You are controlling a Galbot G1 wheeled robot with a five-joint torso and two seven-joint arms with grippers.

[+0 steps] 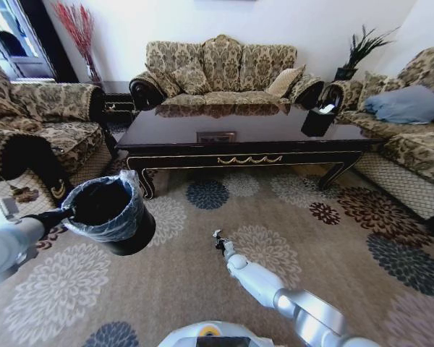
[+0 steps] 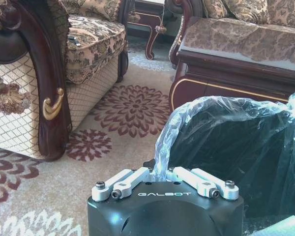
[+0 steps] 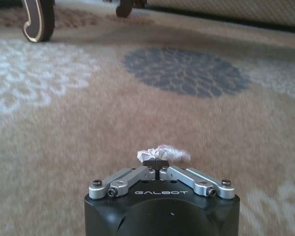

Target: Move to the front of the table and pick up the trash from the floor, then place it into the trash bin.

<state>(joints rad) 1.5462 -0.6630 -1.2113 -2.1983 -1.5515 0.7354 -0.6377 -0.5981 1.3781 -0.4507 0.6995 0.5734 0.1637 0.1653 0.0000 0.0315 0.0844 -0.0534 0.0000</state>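
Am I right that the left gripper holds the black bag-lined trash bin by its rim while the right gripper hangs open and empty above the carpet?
Not quite: the right gripper is shut on a crumpled white tissue, as the right wrist view shows. The left gripper does hold the round black bag-lined trash bin by its rim.

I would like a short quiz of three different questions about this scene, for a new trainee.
1. True or false: the left gripper holds the trash bin by its rim.
2. What is pinched in the right gripper?
3. The table stands: A) behind the robot, B) ahead, beyond the carpet, C) on a sofa.

Key: 1 true. 2 a small crumpled white tissue. 3 B.
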